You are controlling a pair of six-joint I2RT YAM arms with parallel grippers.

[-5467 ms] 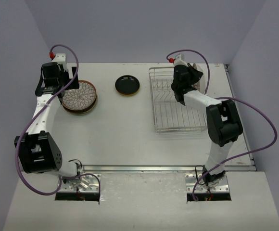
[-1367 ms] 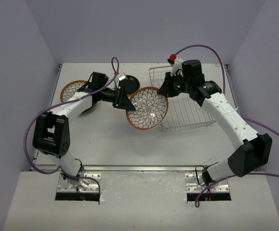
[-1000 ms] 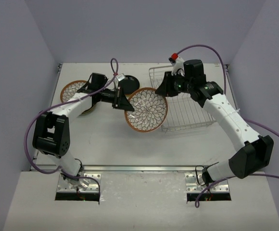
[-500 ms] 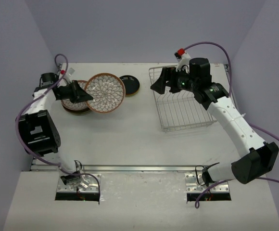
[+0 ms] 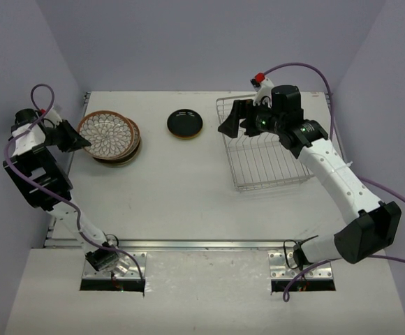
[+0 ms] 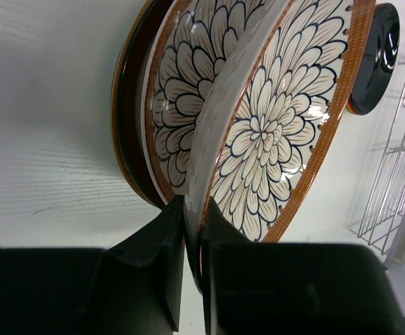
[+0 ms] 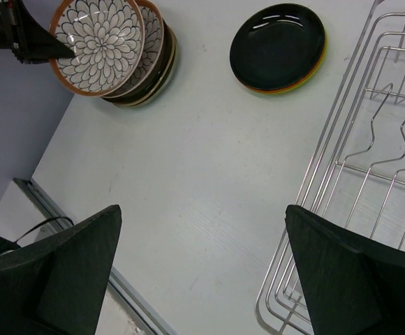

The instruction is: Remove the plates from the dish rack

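Plate [image 6: 272, 132] looks stiff, slick and breakable; left gripper [image 6: 192, 272] pinches its rim, the best hold; right gripper [image 7: 202, 269] gapes.

from high at the near side we look down on the whole table [image 5: 188, 195]. our left wrist view sits close against the patterned plate [image 6: 279, 125] at the far left, facing right across the tabletop. our right wrist view hangs high over the left edge of the dish rack [image 7: 359, 164], looking down and leftward. all three share that plate, the black plate [image 7: 278, 47] and the rack.
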